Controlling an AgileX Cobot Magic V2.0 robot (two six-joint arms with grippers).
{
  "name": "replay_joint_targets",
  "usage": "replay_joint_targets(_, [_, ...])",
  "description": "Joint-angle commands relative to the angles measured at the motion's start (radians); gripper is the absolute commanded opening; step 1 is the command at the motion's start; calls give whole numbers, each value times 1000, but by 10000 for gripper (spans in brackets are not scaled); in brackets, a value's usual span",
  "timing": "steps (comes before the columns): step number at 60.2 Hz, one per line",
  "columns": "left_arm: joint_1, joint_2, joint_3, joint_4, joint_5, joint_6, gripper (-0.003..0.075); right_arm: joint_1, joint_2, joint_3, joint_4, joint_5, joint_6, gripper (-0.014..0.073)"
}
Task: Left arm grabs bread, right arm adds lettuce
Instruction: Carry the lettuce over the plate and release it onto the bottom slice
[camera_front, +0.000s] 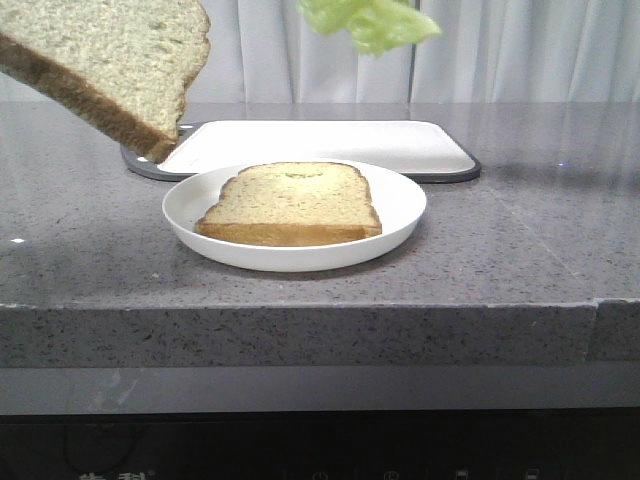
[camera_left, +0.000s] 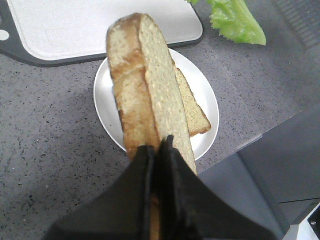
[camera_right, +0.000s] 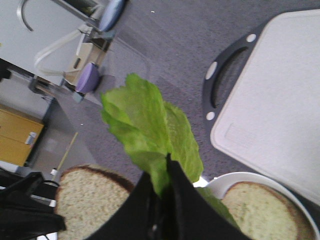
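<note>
- Grey speckled stone counter (camera_front: 520, 250): its front edge is closest to the onlooker; it carries everything below.
- White cutting board (camera_front: 330, 143) with a dark rim and a handle cut-out: lies flat at the back of the counter, just behind the plate.
- White round plate (camera_front: 400, 205): sits near the counter's front edge, and holds the thinner slice of toast (camera_front: 292, 203) lying flat, pale face up.
- Bread (camera_front: 110, 60), the thicker slice with brown crust: held in the air at the upper left of the front view, tilted, its lower corner above the board's left end. From the left wrist view the bread (camera_left: 150, 95) stands on edge above the plate.
- Left gripper (camera_left: 156, 150): two black wedge fingers clamped tight on the bread's upper edge, crust on one side and pale face on the other.
- Lettuce (camera_front: 370, 22), a bright green ruffled leaf: hangs in the air at the top of the front view, above and behind the plate, touching nothing on the counter.
- Right gripper (camera_right: 162, 182): black tapering fingers pinched together on the leaf's stem end; the lettuce (camera_right: 150, 125) fans out beyond the tips.
</note>
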Motion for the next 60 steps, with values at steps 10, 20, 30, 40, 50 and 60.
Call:
replay_joint_targets(10, [2,-21,-25,-52,-40,0,-20,-3,-144,237,311,70,-197,-118])
replay_joint_targets(20, [2,-21,-25,-52,-40,0,-20,27,-146,384,366,73,-262,-118])
replay_joint_targets(30, [2,-21,-25,-52,-40,0,-20,85,-145,488,410,25,-309,-118])
replay_joint_targets(40, [2,-21,-25,-52,-40,0,-20,157,-124,516,469,-14,-310,-118])
replay_joint_targets(50, [2,-21,-25,-52,-40,0,-20,183,-92,516,523,-14,-307,-118])
replay_joint_targets(60, [2,-21,-25,-52,-40,0,-20,183,-41,516,545,-18,-303,-118])
